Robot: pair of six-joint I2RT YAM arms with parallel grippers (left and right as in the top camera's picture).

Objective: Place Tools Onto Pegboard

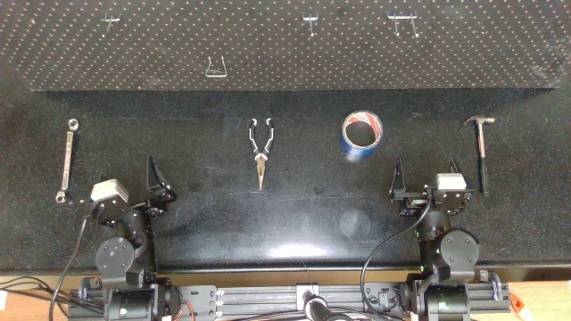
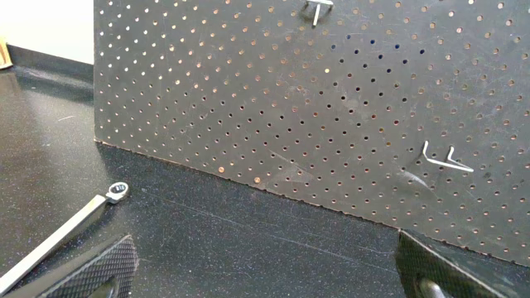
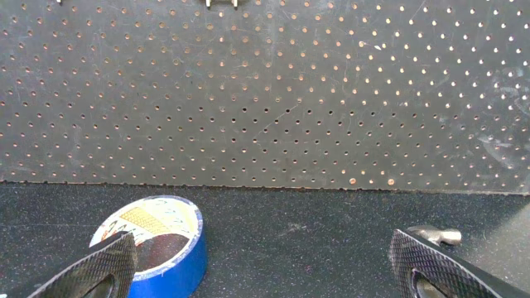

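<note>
Four tools lie on the black table in front of the pegboard (image 1: 285, 45): a silver wrench (image 1: 67, 160) at the left, needle-nose pliers (image 1: 260, 152) in the middle, a blue roll of tape (image 1: 363, 132), and a hammer (image 1: 482, 147) at the right. My left gripper (image 1: 147, 187) sits open near the table's front, to the right of the wrench (image 2: 74, 228), holding nothing. My right gripper (image 1: 426, 178) is open and empty between the tape (image 3: 157, 240) and the hammer, whose head (image 3: 435, 234) peeks beside one finger (image 3: 447, 269).
Metal hooks stick out of the pegboard: one at the upper left (image 1: 109, 22), one at the centre top (image 1: 310, 20), a double one at the right (image 1: 401, 22), and a loop holder (image 1: 215, 67) lower down. The table's front strip between the arms is bare.
</note>
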